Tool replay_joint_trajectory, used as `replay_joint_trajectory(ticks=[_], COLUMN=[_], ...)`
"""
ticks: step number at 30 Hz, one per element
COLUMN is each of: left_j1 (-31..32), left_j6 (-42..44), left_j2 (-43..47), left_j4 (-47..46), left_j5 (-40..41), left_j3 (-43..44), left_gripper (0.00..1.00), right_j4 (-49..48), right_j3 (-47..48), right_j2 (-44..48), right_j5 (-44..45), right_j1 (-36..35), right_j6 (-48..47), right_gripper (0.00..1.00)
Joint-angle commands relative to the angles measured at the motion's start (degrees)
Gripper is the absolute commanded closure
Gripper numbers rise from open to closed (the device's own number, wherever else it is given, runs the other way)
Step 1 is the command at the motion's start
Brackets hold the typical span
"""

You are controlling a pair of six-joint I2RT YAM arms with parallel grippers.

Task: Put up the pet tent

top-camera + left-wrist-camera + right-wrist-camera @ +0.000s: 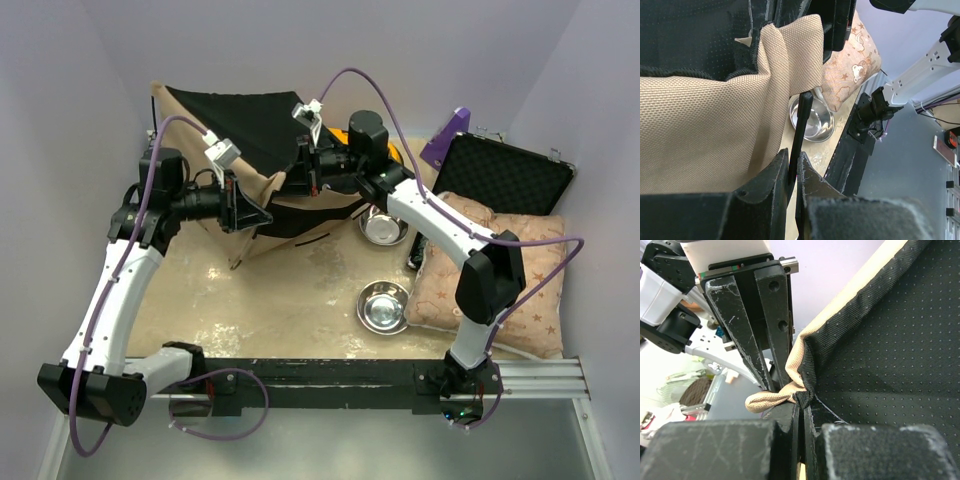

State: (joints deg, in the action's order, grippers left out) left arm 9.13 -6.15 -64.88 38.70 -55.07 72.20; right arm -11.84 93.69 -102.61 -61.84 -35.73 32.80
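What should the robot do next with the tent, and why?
Probably push the pole's end into the tent's corner pocket to hold the fabric up. The left tool pinches a thin black pole, the right tool pinches the edge of the tent, and the fabric sags in folds.

Mottled beige tabletop carries the pet tent beneath the right gripper; right of that gripper lie a near steel bowl, a farther steel bowl, a star-patterned cushion and an open black case
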Motion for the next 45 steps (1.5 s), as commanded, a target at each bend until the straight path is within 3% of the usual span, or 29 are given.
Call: replay_joint_trajectory(ticks=[1, 4, 9, 15, 25, 37, 38, 39, 41, 42, 45], left_j1=[-0.7, -0.7, -0.7, -0.7, -0.7, -0.8, -0.8, -0.8, -0.9, -0.9, -0.9], left_j6=[1.0, -0.4, -1.1, -1.1, -2.7, -3.7, -2.6, -1.2, 1.7, 4.4, 16.7], left_j2=[-2.4, -2.5, -3.4, -3.8, -2.7, -1.1, -1.1, -1.1, -0.7, -0.3, -0.6], left_j4=[10.7, 9.7, 9.1, 9.2, 7.0, 1.4, 1.9, 3.0, 5.2, 6.9, 15.0], left_j5=[9.4, 9.2, 7.8, 6.4, 5.0, 2.0, 1.4, 1.5, 3.8, 4.4, 3.7], left_j3=[-2.1, -1.5, -0.1, 0.7, 2.1, 2.2, 2.6, 3.1, 5.2, 6.6, 13.6], left_gripper=[1.0, 1.0, 1.0, 1.0, 1.0, 1.0, 0.97, 0.74, 0.42, 0.31, 0.1], right_j4=[-8.3, -5.5, 8.2, 16.8, 25.6, 27.2, 27.4, 27.6, 28.1, 28.2, 28.2], right_j3=[1.1, 1.0, 3.4, 5.8, 7.5, 3.3, 4.0, 5.2, 7.1, 7.7, 8.8], right_j2=[5.2, 6.0, 6.2, 4.9, 4.1, 6.5, 6.5, 6.1, 5.5, 5.5, 5.1], right_j5=[-2.4, -1.6, 1.5, 5.0, 9.7, 10.6, 10.0, 10.2, 11.0, 11.1, 11.3], right_j1=[1.5, 1.2, -0.5, -2.2, -5.4, -7.6, -7.5, -7.4, -7.3, -7.2, -6.5], right_j6=[3.6, -0.7, -14.6, -22.9, -34.8, -38.2, -38.1, -38.0, -38.2, -38.3, -38.2], right_gripper=[1.0, 1.0, 1.0, 1.0, 1.0, 1.0, 1.0, 1.0, 1.0, 1.0, 1.0])
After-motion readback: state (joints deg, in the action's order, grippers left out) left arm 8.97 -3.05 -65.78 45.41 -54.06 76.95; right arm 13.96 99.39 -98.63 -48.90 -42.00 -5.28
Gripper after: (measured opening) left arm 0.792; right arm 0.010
